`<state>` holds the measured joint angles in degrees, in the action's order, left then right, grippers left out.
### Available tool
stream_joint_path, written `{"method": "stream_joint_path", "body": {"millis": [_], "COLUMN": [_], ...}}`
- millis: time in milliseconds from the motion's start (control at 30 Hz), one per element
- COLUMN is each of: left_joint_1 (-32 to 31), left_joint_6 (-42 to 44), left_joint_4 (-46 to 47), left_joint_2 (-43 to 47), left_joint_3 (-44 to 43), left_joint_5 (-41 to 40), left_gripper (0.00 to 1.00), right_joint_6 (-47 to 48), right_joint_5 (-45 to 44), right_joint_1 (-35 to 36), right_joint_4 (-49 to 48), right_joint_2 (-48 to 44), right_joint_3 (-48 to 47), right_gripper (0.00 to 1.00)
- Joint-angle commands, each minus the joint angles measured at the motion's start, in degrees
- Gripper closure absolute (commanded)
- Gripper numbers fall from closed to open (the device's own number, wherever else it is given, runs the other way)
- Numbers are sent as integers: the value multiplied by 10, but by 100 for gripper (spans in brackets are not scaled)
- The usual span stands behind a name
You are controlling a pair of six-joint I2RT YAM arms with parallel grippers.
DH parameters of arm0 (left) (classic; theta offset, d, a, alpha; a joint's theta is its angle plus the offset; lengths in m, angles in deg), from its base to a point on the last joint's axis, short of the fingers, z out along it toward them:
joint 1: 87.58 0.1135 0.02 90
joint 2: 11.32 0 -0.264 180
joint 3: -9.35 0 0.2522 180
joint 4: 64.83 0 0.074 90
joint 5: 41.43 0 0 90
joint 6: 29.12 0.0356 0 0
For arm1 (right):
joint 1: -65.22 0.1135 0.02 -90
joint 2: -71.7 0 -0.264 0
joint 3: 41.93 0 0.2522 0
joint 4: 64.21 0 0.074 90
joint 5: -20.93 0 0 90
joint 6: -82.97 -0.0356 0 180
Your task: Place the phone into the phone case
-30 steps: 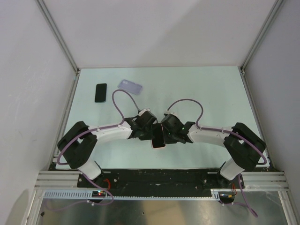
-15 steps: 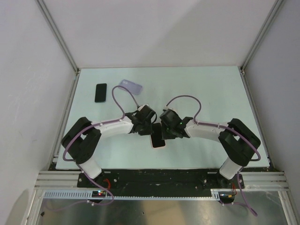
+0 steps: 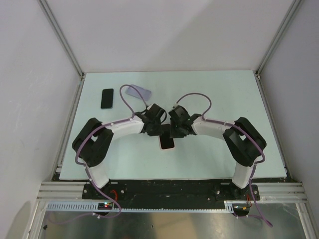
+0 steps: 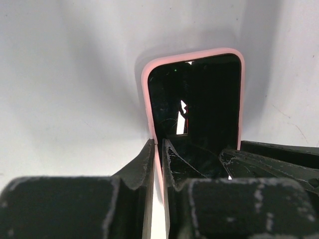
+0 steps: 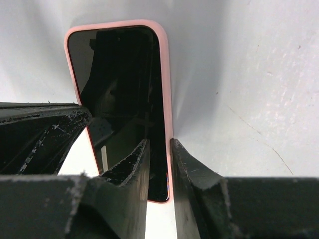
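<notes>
A black phone (image 3: 167, 141) sits inside a pink case (image 3: 167, 148), held between both grippers at the table's middle. My left gripper (image 3: 160, 131) is shut on the case's left edge; in the left wrist view its fingers (image 4: 158, 144) pinch the pink rim (image 4: 189, 54) beside the dark screen (image 4: 209, 99). My right gripper (image 3: 174, 132) is shut on the right edge; in the right wrist view its fingers (image 5: 160, 144) clamp the pink rim (image 5: 167, 99) next to the screen (image 5: 124, 74). I cannot tell whether the phone rests on the table or hangs just above it.
A second black phone (image 3: 107, 98) lies at the far left of the pale green table (image 3: 224, 94). A clear, purplish case (image 3: 138, 91) lies just right of it, behind the left arm's cable. White walls enclose the table on three sides.
Both arms have stretched away from their bases, carrying the pink-cased phone farther out over the table. Both grips have stayed shut on it.
</notes>
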<state>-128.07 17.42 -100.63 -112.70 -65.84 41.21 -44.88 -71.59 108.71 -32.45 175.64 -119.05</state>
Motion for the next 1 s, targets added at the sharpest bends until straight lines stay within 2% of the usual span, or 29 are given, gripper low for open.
{"method": "stream_joint_path", "body": {"millis": [0,200,333,467,667,967], "left_joint_1": [8,38,56,76,84,90], "left_joint_6": [23,44,48,46,41,38], "left_joint_4": [8,-1,-10,-12,-11,-11], "left_joint_2": [-7,69,133,188,236,264], "left_joint_3": [-10,-34,-26,4,50,83], "left_joint_5": [-1,4,-3,-4,-3,-4], "left_gripper": [87,75,57,41,27,24], "right_joint_6": [21,39,45,54,67,50], "right_joint_5": [-37,-42,-53,-61,-71,-182], "right_joint_1": [-4,-4,11,32,61,95], "right_joint_4": [-21,-23,-29,-27,-23,74], "right_joint_2": [22,-25,-40,-26,5,64], "right_joint_3": [-4,-15,-16,-29,-56,-129], "right_gripper": [72,51,26,11,1,0]}}
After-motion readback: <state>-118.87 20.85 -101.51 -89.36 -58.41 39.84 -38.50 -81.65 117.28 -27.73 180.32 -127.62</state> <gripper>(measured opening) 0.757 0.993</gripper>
